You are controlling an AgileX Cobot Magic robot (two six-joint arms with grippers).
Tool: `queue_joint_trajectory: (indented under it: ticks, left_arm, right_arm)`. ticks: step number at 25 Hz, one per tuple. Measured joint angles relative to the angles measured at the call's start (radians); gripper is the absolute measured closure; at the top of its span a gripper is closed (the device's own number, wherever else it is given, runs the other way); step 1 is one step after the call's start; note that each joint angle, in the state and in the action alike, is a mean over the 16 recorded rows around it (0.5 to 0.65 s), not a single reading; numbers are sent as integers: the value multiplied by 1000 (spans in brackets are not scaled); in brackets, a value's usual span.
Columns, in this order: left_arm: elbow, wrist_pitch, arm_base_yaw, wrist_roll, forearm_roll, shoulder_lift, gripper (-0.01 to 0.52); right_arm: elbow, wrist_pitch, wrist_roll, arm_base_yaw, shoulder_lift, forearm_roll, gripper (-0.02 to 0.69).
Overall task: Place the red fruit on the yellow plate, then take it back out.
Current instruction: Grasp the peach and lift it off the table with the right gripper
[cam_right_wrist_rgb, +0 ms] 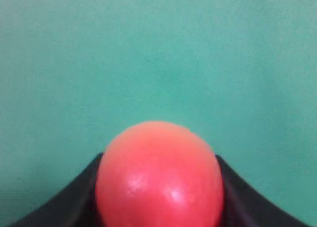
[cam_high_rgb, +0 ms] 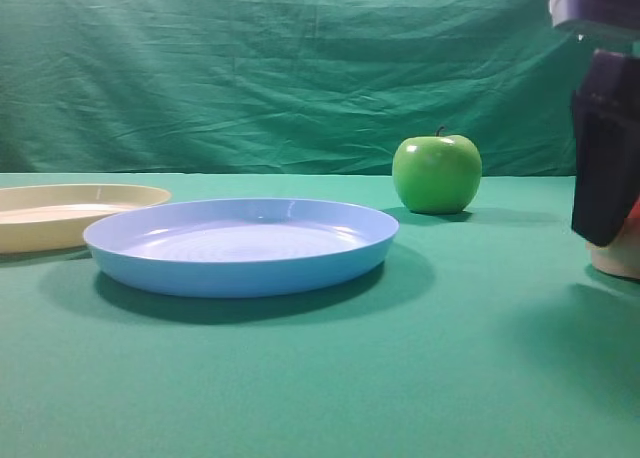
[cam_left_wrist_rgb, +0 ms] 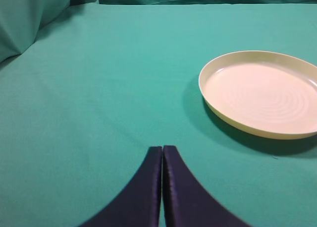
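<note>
Red fruit point(cam_right_wrist_rgb: 158, 180) fills only the right wrist view.

Red fruit point(cam_right_wrist_rgb: 158, 180) between jaws; yellow plate point(cam_left_wrist_rgb: 262, 95) bare.

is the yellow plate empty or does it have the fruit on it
Empty. The left wrist view shows the yellow plate with a bare inside. The red fruit sits between the fingers of the right hand, away from it.

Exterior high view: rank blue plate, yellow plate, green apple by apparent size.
1. Blue plate, clearly largest, but also nearest the camera.
2. Yellow plate, cut off by the left edge and partly behind the blue one, so its true size is unsure.
3. Green apple, smallest and farthest back.
</note>
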Motion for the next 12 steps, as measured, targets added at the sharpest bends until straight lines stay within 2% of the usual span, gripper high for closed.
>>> queue_joint_trajectory:
  ticks: [7, 12]
  left_arm:
    - [0, 0, 0, 0, 0, 0, 514]
    - [0, 0, 0, 0, 0, 0, 514]
  right_arm:
    - [-165, 68, 0, 42, 18, 15, 406]
    - [-395, 166, 0, 115, 68, 29, 442]
